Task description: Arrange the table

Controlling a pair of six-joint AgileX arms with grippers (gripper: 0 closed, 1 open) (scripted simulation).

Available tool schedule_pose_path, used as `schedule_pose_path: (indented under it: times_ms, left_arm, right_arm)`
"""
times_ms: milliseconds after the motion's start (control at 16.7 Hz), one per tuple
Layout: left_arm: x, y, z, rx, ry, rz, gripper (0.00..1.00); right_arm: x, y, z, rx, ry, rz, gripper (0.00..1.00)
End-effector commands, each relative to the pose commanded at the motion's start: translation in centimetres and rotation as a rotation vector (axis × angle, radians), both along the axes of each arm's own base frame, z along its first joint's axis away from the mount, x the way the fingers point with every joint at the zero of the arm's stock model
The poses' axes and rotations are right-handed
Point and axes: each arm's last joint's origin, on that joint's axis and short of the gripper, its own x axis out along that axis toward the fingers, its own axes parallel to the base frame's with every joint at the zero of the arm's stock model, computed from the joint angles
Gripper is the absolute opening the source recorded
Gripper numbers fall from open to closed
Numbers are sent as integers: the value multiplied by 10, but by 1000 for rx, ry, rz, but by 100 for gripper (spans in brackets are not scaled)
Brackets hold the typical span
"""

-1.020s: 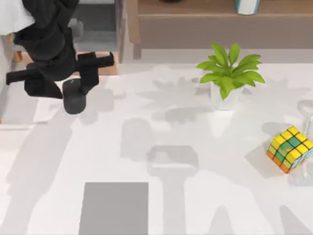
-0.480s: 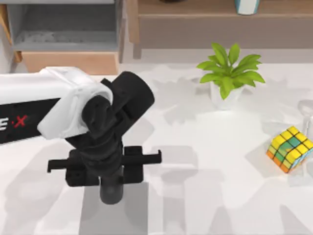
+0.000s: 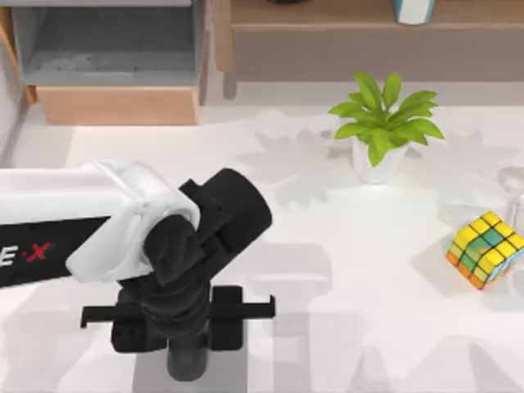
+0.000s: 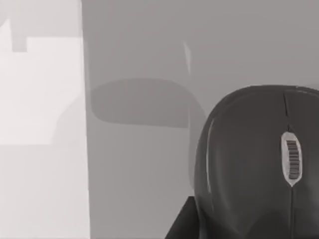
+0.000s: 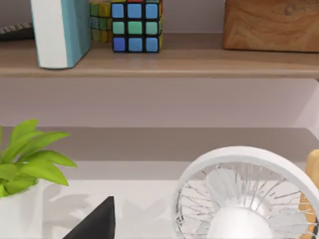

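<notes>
A glossy black plastic mouse [image 4: 254, 164] sits over a matt grey mat [image 4: 139, 164] on the smooth white table [image 3: 368, 295].

Seen from above: potted plant [image 3: 383, 123] in a white pot at far right; multicoloured puzzle cube [image 3: 485, 250] tilted on a corner at the right edge. Grey mat [image 3: 237, 372] at near left, with a dark computer mouse [image 4: 259, 164] over it. Light-wood and grey shelf unit [image 3: 115, 61] along the far side. On the shelf board: second cube [image 5: 134, 25] beside a blue-and-white box [image 5: 60, 30]. White desk fan [image 5: 244, 194] near the plant.
</notes>
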Motion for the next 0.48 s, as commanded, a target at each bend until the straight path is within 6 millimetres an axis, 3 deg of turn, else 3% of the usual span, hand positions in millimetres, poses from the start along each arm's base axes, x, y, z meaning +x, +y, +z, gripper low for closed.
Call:
schedule_pose_path:
  times_ms: [480]
  left_arm:
    - [2,-1,5,-15,-15,2,0]
  right_arm:
    - [0,0,0,0,0,0,100]
